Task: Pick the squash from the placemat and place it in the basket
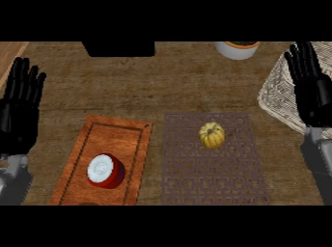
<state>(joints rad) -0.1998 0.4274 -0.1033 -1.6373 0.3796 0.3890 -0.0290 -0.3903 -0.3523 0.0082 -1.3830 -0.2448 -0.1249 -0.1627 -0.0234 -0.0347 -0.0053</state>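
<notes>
— Both robot hands hold nothing in the head view. The left robot hand (16, 111) stands at the left edge with straight fingers pointing up. The right robot hand (312, 89) stands the same way at the right, in front of the basket (279, 91). Where do we find the squash?

— The squash (212, 135) lies on the upper part of the placemat (212, 178), in the middle of the worktop (161, 82), apart from both hands. We think the pick is not yet begun.

— Then we should use the right robot hand, because it is nearer to the squash and to the basket. We bring it down from above, with the fingers on one side and the thumb on the other. We close around the middle of the squash, since its round ribbed body may roll.

— What stands in our way?

— Little, in our judgement. The wooden tray (115, 140) with the red can (105, 171) lies just beside the placemat on the left, so we keep our path on the right side. The white pot (236, 49) and the black box (119, 48) stand at the far edge, well apart. We must lift high enough to pass the wall of the basket.
</notes>
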